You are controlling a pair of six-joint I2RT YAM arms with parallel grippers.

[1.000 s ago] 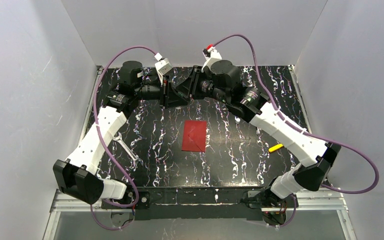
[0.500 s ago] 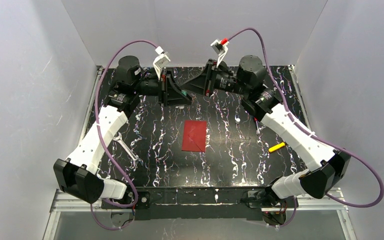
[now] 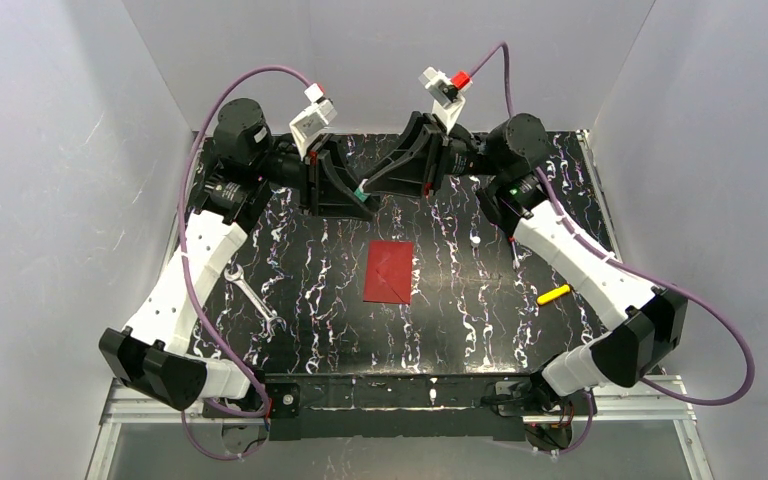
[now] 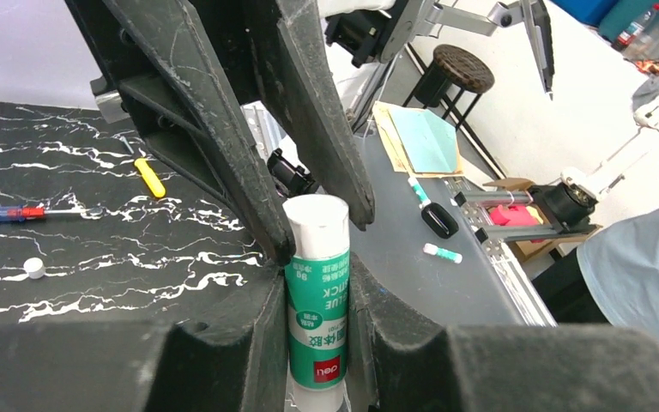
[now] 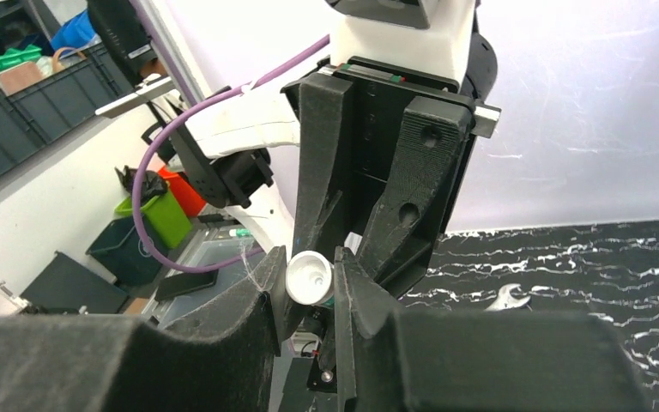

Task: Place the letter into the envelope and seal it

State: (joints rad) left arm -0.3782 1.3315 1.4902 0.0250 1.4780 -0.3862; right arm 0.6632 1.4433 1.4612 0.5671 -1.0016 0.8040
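Left gripper [image 4: 316, 339] is clamping the glue stick [image 4: 316, 287] by its body. Right gripper [image 5: 310, 290] is pinching its white twist base. Both are hanging over the far table [image 3: 480, 320]. Envelope [image 3: 389, 271] is lying flat mid-table.

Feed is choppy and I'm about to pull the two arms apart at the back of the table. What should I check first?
1. Hold of the left gripper on the glue stick body: ok, clamped.
2. Hold of the right gripper on the stick's white end: ok, clamped.
3. The envelope lying flat on the table, apart from both arms: ok.
4. The letter inside the envelope: cannot tell; no letter in view.
5. Flap open and ready for glue: cannot tell from above.
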